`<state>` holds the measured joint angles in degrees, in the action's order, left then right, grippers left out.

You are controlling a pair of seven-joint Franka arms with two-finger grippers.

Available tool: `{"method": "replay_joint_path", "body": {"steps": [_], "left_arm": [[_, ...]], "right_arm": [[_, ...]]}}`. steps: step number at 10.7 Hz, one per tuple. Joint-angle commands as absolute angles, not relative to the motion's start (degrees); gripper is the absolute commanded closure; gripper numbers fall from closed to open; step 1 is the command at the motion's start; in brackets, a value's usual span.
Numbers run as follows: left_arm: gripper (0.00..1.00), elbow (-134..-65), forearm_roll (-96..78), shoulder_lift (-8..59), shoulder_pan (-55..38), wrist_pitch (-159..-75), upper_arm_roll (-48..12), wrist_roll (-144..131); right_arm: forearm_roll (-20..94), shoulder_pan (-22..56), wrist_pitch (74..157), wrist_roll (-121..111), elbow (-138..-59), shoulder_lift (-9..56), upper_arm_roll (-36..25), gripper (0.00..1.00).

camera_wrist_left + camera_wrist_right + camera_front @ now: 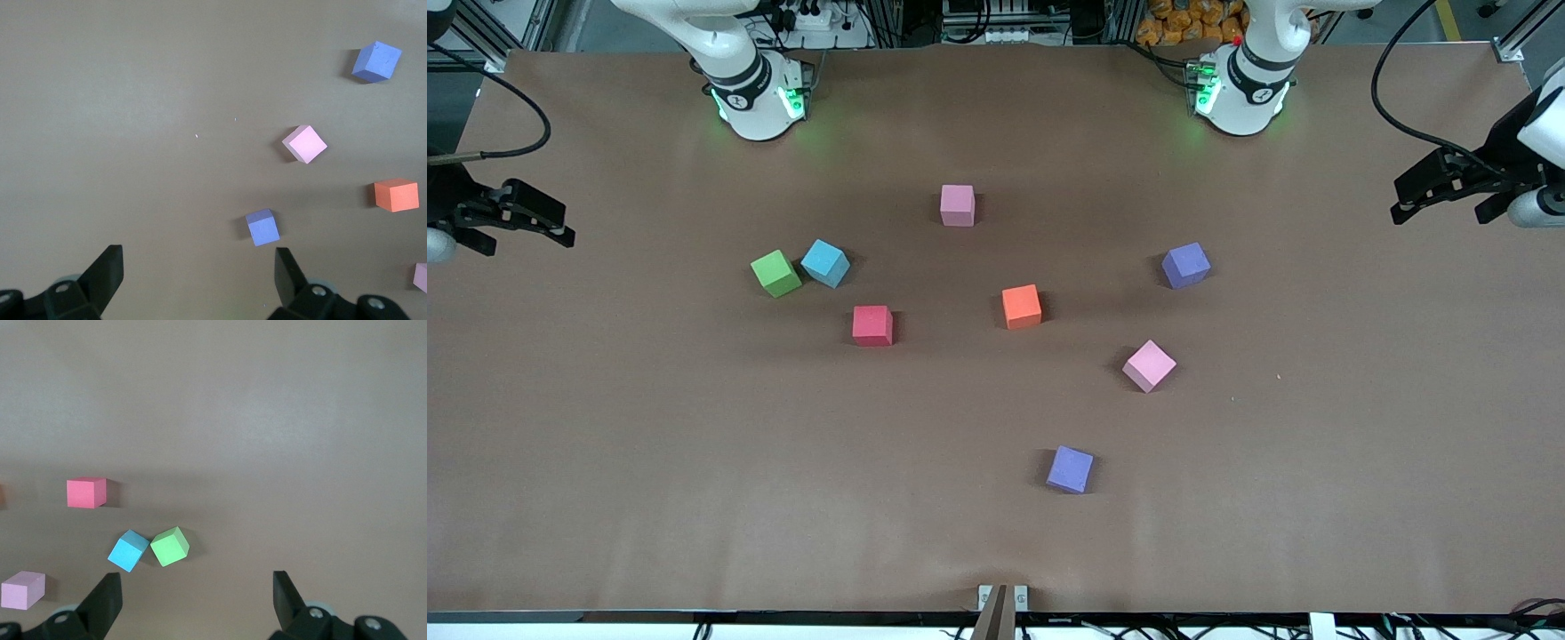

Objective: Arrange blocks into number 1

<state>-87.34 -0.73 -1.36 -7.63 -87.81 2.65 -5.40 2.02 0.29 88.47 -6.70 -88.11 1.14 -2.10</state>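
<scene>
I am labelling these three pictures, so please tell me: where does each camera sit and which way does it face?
Front view: high across the table, facing both bases; left gripper and right gripper, both open, wait at the table's ends.
Left wrist view: looks down past its open fingers at the orange block.
Right wrist view: looks down past its fingers at the red block.
Front and left wrist views share the orange block.

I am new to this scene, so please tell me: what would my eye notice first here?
Eight bright foam cubes lie scattered on the brown table. The green cube touches the light blue cube toward the right arm's end; a purple cube lies nearest the front camera. The left hand and right hand wait open over the table's ends.
</scene>
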Motion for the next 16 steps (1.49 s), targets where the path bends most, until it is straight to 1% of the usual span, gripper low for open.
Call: {"method": "replay_joint_path", "body": {"steps": [1, 13, 16], "left_arm": [[0.0, -87.2, -1.6, -2.3, -7.4, -86.7, 2.5, -3.7], [0.0, -87.7, -1.4, -2.5, -7.4, -86.7, 1.5, -3.1], [0.0, -87.1, -1.8, -0.5, -7.8, -86.7, 1.5, -3.6]], "right_arm": [[2.6, -1.5, 87.9, -7.6, -88.4, 0.4, -1.7, 0.0], [2.7, -1.2, 88.0, -7.5, -88.3, 0.6, -1.5, 0.0], [2.7, -1.3, 87.9, -7.5, -88.3, 0.6, -1.6, 0.0]]}}
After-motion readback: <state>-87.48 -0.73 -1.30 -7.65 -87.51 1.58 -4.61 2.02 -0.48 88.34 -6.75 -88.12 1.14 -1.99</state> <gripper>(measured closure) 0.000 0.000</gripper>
